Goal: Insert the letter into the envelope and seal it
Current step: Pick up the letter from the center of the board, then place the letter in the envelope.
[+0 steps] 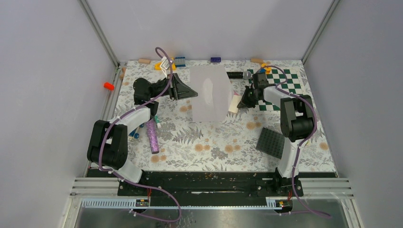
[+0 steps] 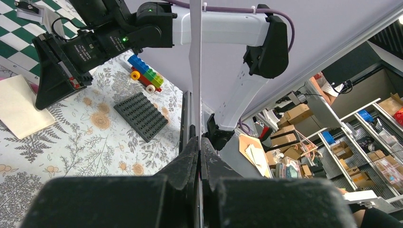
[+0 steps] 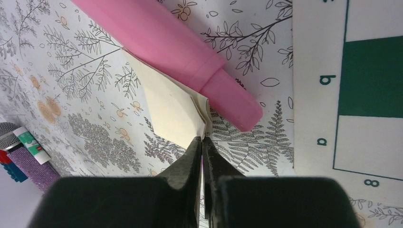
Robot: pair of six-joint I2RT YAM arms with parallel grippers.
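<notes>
The right gripper (image 3: 202,140) had its two fingers pressed together on the nearest corner of the letter (image 3: 173,111), with only the cream edge showing between them. The sheet lay folded on the flowered cloth (image 3: 95,142) directly ahead of the tips. Its far side rested against a pink cylinder (image 3: 171,42), and the checkerboard (image 3: 351,95) sat off to the right of the tips. The paper looked thin, light and limp to me. I'd judge it would sag and spring open at the fold if lifted by one corner, so a pinch across the folded edge seemed safer than this tip.

Farther out, facing the right gripper, the left gripper (image 2: 198,142) was clamped on one edge of the envelope (image 2: 195,71) and held it clear of the cloth. That also seemed flimsy and likely to flutter, and I could not make out its opening.

By my count there was one letter, one envelope, one pink cylinder, one checkerboard and two grippers, both gripping paper.
</notes>
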